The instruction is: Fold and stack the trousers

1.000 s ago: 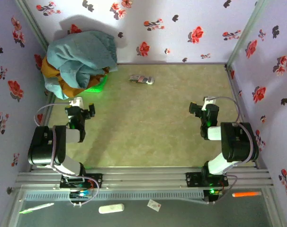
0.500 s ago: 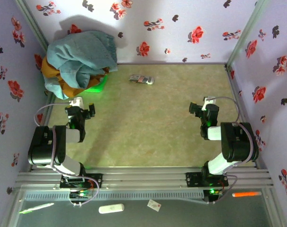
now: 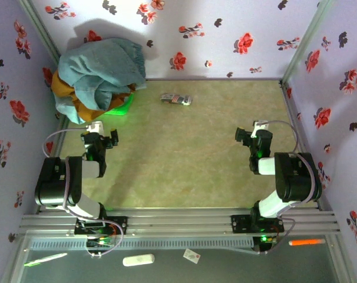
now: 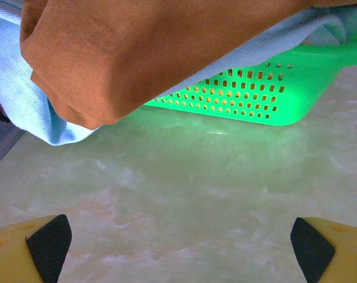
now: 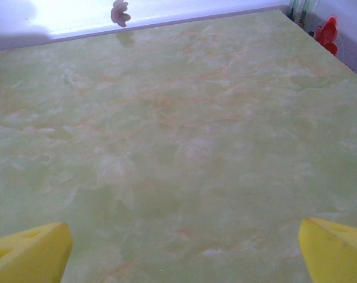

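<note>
A heap of clothes point(image 3: 99, 76) fills the green basket point(image 3: 123, 107) in the far left corner. A pale blue-teal cloth point(image 3: 105, 65) lies on top and a mustard garment point(image 3: 69, 88) shows beneath it. I cannot pick out the trousers in the heap. In the left wrist view the mustard garment point(image 4: 137, 53) hangs over light blue fabric point(image 4: 25, 88) and the basket wall point(image 4: 255, 94). My left gripper point(image 3: 101, 141) point(image 4: 178, 247) stands open just in front of the basket, holding nothing. My right gripper point(image 3: 253, 134) point(image 5: 184, 247) stands open over bare table at the right.
A small patterned object point(image 3: 176, 99) lies on the green marbled table point(image 3: 184, 153) near the back wall. Floral walls close off the back and both sides. Light blue fabric and the mustard garment spill over the basket's near rim towards the left wall.
</note>
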Motion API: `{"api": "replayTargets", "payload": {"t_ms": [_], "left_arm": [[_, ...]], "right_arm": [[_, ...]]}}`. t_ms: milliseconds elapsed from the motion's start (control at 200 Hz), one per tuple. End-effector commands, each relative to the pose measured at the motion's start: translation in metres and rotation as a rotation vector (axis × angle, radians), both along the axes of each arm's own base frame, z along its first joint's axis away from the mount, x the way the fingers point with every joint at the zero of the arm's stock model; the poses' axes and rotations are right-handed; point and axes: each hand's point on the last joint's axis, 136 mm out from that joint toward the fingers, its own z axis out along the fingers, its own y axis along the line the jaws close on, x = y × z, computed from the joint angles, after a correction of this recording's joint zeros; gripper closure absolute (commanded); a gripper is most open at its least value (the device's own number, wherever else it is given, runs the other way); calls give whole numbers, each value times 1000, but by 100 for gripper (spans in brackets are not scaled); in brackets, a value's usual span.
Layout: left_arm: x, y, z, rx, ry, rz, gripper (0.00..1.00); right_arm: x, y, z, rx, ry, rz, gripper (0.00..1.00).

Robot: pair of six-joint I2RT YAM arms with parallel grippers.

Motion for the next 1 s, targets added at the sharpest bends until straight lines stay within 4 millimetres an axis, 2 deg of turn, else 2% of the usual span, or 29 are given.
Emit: {"api": "replayTargets", "payload": {"t_ms": [0, 505, 655, 740, 820, 880, 960, 995], "left_arm": [[5, -1, 5, -9, -12, -6, 0], [5, -1, 5, -10, -13, -4, 0], [-2, 10, 24, -8, -38, 61, 0], [-6, 9, 36, -5, -43, 53, 0], [-14, 9, 57, -13, -60, 55, 0], [-23, 9, 81, -35, -86, 60, 0], [-34, 7, 109, -137, -99, 85, 0], [-39, 6, 119, -184, -87, 94, 0]], "right_arm": [[2, -3, 5, -1, -15, -12, 1], [2, -5, 5, -3, -16, -24, 1], [2, -7, 6, -6, -16, -35, 1], [2, -7, 9, -10, -16, -36, 1], [2, -3, 24, -32, -3, -27, 1], [1, 1, 41, -64, 29, -32, 1], [1, 7, 74, -78, 78, -62, 1], [4, 12, 94, -78, 91, -60, 1]]}}
